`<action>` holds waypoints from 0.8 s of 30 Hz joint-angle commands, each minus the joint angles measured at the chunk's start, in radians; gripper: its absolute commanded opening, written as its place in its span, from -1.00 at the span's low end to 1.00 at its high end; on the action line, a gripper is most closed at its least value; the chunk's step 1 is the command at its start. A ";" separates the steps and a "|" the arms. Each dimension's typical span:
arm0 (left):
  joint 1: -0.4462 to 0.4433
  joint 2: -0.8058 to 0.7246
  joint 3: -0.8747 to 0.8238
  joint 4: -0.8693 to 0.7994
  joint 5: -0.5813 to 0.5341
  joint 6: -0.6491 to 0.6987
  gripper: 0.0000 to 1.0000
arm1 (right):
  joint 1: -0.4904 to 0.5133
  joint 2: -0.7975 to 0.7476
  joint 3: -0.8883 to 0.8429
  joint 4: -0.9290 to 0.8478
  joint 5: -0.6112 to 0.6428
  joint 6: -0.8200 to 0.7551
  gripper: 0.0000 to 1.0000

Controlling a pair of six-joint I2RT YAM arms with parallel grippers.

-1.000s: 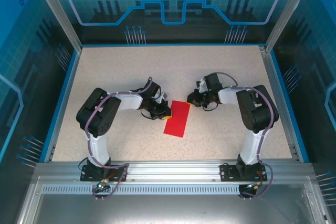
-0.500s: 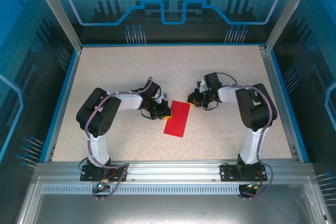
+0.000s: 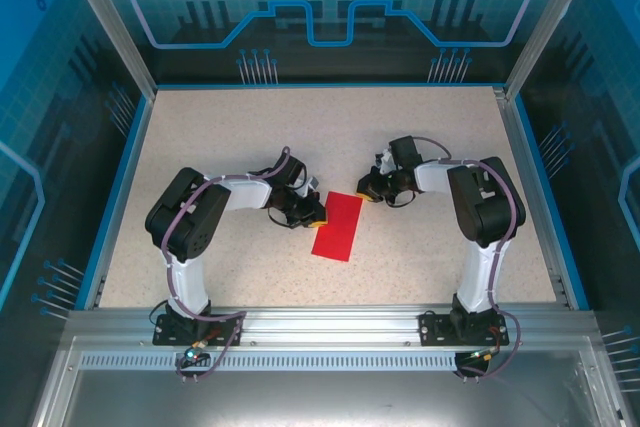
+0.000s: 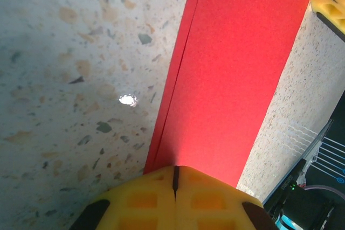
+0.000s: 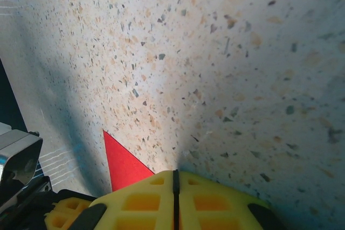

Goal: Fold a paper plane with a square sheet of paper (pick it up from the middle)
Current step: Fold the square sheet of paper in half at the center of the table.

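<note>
Left wrist view, nearest first: your left gripper (image 4: pixel 175 179) has its yellow pads pressed together, with nothing visible between them. The tips bear on the square sheet of paper (image 4: pixel 232 74) near the middle of its left long edge. The sheet lies flat on the speckled table (image 4: pixel 81 79), doubled into a long red strip, with two edges showing along its left side. Likely purpose: pinning the sheet or sharpening the crease. At the sheet's far corner your right gripper (image 5: pixel 175 184) is likewise closed and empty, just beside the paper.
</note>
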 commanded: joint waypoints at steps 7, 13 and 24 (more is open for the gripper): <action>-0.015 0.072 -0.061 -0.154 -0.129 0.017 -1.00 | -0.012 -0.084 -0.026 -0.016 0.034 -0.022 -0.83; -0.015 0.069 -0.058 -0.154 -0.126 0.014 -1.00 | 0.004 -0.261 -0.116 0.013 0.023 -0.008 -0.79; -0.014 0.063 -0.053 -0.159 -0.123 0.015 -1.00 | 0.183 -0.381 -0.377 0.159 0.029 0.153 -0.79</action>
